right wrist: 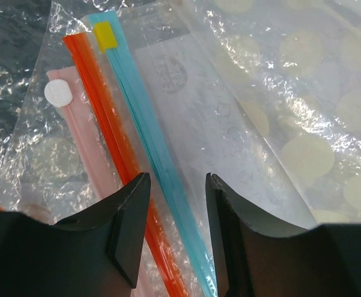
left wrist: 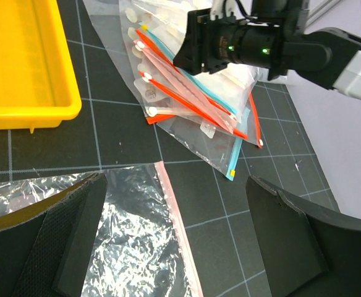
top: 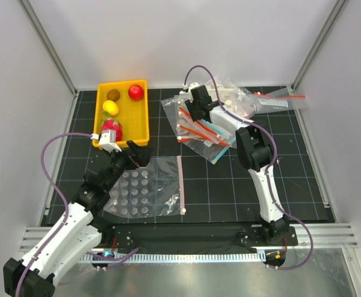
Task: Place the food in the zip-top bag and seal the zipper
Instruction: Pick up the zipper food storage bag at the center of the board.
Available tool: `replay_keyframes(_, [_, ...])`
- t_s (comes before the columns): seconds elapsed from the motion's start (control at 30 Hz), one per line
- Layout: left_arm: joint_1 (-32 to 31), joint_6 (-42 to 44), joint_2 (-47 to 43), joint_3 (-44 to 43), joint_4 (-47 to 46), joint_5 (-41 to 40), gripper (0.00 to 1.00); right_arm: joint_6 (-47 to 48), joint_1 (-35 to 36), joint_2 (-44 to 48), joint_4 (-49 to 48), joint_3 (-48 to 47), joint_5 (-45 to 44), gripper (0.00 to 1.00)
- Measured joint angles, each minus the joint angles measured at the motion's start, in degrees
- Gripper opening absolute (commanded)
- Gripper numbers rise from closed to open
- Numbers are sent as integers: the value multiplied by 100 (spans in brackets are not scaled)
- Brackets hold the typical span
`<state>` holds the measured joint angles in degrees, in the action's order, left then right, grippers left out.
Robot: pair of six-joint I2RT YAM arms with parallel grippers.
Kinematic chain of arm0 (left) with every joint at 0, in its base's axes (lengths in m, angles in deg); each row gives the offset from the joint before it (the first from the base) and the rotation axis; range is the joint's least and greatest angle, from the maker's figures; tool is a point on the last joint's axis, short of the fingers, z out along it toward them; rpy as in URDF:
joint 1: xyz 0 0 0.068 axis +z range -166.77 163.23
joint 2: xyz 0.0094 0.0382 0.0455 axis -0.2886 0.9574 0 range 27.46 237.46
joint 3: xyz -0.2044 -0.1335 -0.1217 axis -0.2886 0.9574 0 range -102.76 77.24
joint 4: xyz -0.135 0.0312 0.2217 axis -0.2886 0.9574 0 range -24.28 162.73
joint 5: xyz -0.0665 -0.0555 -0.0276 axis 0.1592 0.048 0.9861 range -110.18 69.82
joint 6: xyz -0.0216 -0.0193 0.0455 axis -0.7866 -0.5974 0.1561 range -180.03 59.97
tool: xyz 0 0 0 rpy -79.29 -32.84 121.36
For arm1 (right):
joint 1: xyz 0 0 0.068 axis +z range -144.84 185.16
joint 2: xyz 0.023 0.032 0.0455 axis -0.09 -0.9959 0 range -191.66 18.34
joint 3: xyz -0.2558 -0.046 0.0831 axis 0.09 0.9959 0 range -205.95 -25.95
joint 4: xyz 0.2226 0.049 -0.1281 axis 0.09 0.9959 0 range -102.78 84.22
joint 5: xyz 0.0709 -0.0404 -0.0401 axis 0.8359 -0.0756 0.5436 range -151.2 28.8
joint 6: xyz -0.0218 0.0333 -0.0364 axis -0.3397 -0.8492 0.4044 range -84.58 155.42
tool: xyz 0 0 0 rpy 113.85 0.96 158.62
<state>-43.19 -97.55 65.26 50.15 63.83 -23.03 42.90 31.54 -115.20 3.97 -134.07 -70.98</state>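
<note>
The food lies in a yellow bin [top: 144, 124]: a brown kiwi [top: 113, 94], a red ball [top: 136, 91], a yellow lemon [top: 110, 107] and a pink-red fruit [top: 112, 129]. The clear zip-top bag [right wrist: 211, 117] lies in a pile of bags [top: 199, 127]. Its light-blue zipper [right wrist: 140, 117] also shows in the left wrist view [left wrist: 225, 148]. My right gripper [right wrist: 175, 185] is open low over the pile, its jaws on either side of the blue zipper. My left gripper [left wrist: 174, 235] is open and empty over the white-dotted bag [top: 144, 185], near its pale pink strip [left wrist: 179, 229].
Bags with red-orange strips [right wrist: 100, 105] lie beside the blue zipper in the pile. More bags [top: 261, 102] lie at the back right. The right arm's wrist [left wrist: 254, 46] hangs over the pile. White walls and metal posts bound the black mat [top: 230, 185].
</note>
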Motion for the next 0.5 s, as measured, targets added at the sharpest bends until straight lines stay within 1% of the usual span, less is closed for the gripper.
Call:
replay_keyframes(0.17, [0, -4, -37, 0, -2, 44, 100, 28, 13, -315, 92, -323, -299, 45])
replay_keyframes(0.2, [0, -2, -37, 0, -2, 55, 100, 31, 13, -337, 118, -323, -356, 40])
replay_keyframes(0.23, [0, -4, -37, 0, -2, 59, 100, 35, 13, -345, 146, -321, -404, 37])
replay_keyframes(0.27, [0, -4, -37, 0, -2, 59, 100, 35, 13, -348, 166, -323, -448, 31])
replay_keyframes(0.3, [0, -4, -37, 0, -2, 61, 100, 39, 13, -348, 188, -323, -501, 18])
replay_keyframes(0.37, [0, -4, -37, 0, -2, 61, 100, 63, 15, -348, 221, -343, -599, 2])
replay_keyframes(0.4, [0, -4, -35, 0, -2, 61, 100, 63, 15, -348, 232, -361, -654, 1])
replay_keyframes(0.5, [0, -7, -9, 0, -2, 59, 100, 20, 22, -328, 229, -374, -791, 1])
